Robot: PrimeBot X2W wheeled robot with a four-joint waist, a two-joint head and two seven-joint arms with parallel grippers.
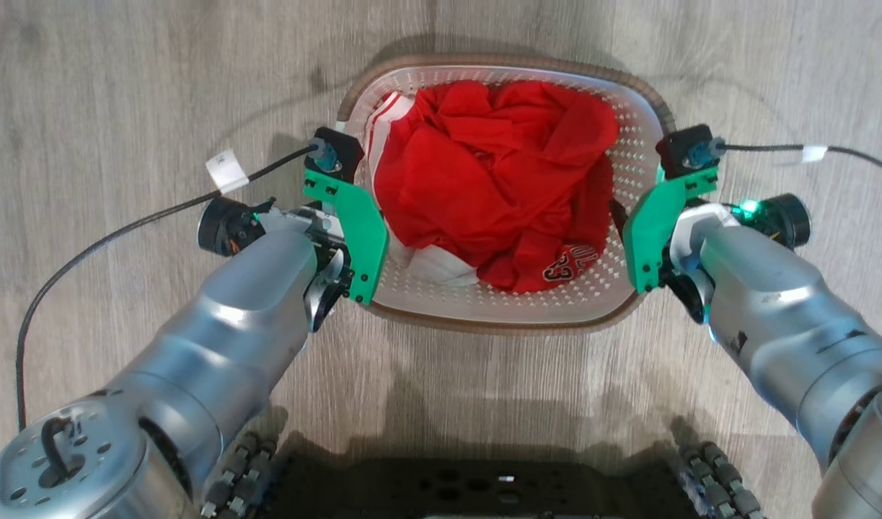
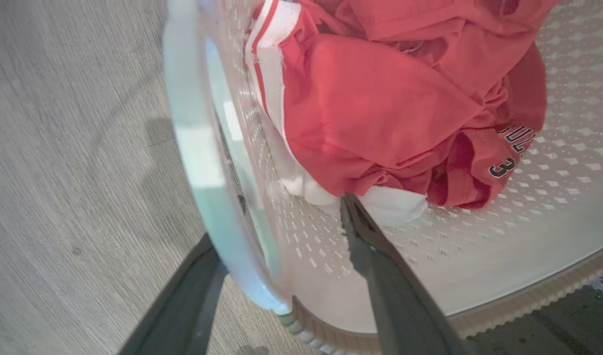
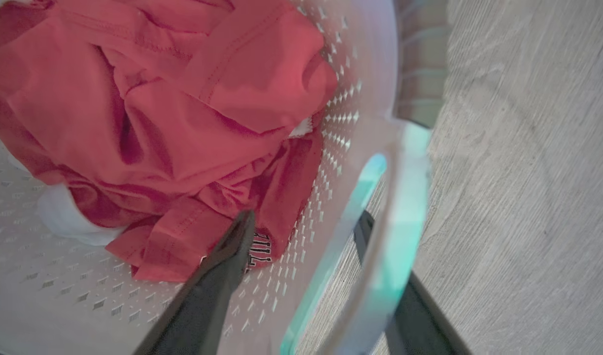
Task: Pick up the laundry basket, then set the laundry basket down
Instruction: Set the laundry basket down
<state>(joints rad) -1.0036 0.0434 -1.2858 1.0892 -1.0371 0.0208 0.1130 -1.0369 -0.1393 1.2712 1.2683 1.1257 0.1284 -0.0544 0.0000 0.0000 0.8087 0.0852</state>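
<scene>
Spread wide, the left pincer (image 2: 276, 219) was seen astride the left handle (image 2: 197, 162), with one dark finger outside over the floor and the other inside the wall beside the clothes; nothing was pinched. The right pincer (image 3: 305, 214) was likewise held apart across the right handle (image 3: 400, 207), its outer finger partly hidden behind that handle.

The laundry basket (image 1: 549, 299) was set on the grey wood-grain floor (image 1: 123, 86), just ahead of the robot's dark base (image 1: 484, 483) and between the two arms.

On the red garment (image 1: 498, 173) a printed number (image 1: 572, 263) in black and white was found. In the head view it could be read as "23", turned away from the camera. In the left wrist view only the "3" was plain, and the letters above it were broken by a fold. In the right wrist view the print was mostly covered by the inner finger (image 3: 217, 286).

A white tag (image 1: 226, 170) was fixed to the left cable and another to the right one; any writing on them was too small to tell.

A white cloth (image 1: 441, 263) was largely buried under the red garment. In the head view the fingers were mostly concealed beneath the green brackets (image 1: 354, 223), and the base was cut off by the bottom edge.
</scene>
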